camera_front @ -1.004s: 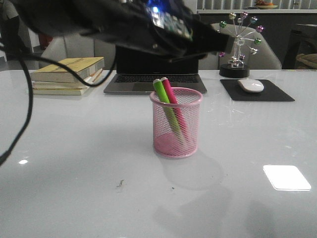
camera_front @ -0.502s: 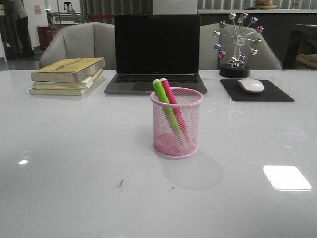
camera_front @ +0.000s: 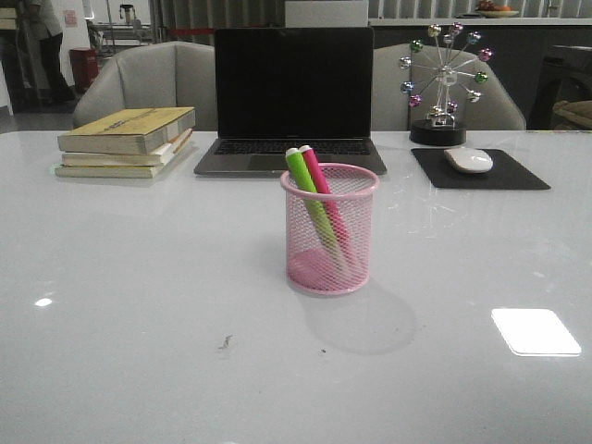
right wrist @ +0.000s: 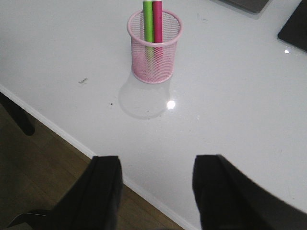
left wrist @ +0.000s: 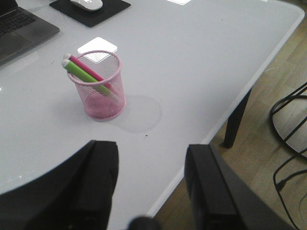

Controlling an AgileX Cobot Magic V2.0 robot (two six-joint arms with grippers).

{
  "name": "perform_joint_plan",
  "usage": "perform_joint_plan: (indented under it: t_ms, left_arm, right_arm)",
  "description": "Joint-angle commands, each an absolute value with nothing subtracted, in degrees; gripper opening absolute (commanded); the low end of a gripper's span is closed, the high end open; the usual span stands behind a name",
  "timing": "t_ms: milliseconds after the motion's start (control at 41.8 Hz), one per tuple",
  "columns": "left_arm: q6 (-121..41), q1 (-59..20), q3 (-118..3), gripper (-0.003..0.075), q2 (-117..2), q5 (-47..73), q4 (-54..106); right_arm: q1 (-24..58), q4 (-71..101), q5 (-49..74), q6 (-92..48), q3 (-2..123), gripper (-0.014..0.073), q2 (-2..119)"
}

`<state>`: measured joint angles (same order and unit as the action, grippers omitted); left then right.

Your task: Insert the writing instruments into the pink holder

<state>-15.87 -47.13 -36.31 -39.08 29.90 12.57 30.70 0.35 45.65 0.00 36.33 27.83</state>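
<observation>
The pink holder [camera_front: 329, 229] stands upright in the middle of the white table. Inside it lean the lime green pen [camera_front: 310, 199] and the magenta pen [camera_front: 326, 199], tips poking over the far-left rim. Both wrist views show the same cup [left wrist: 99, 86] [right wrist: 154, 47] with the green pen [left wrist: 87, 76] [right wrist: 148, 26] and the pink pen [left wrist: 91, 73] [right wrist: 158, 28] inside. My left gripper [left wrist: 152, 151] hangs open and empty over the table's edge, well away from the cup. The right gripper [right wrist: 156, 163] is open and empty too, over the front edge.
A laptop [camera_front: 292, 97] stands behind the cup, a stack of books [camera_front: 128, 141] at the back left. At the back right lie a mouse [camera_front: 469, 159] on a black pad [camera_front: 478, 170] and a ball ornament [camera_front: 442, 79]. The table edge [right wrist: 57, 129] drops to wooden floor.
One second ago a dark arm crossed the top of the front view; it has withdrawn out of that view. The cup and both pens have stayed put.
</observation>
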Motion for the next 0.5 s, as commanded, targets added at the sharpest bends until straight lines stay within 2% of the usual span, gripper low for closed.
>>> perform_joint_plan:
  t_ms: [0,167,478]
  left_arm:
    - [-15.88,-47.04,-35.59,0.0394,-34.55,28.82,12.05]
    - [-15.72,-47.04,-32.43,0.0394,-29.6,30.49,9.76]
    - [-7.42,-43.72,-32.09,0.0379,-28.98,34.64,4.22]
  right_arm:
    - [30.73,-0.33,41.97,-0.58,37.85,0.0454,28.0]
    - [30.73,-0.33,42.01,-0.58,37.85,0.0454,28.0]
    - [30.73,-0.37,42.38,-0.58,37.85,0.0447,28.0]
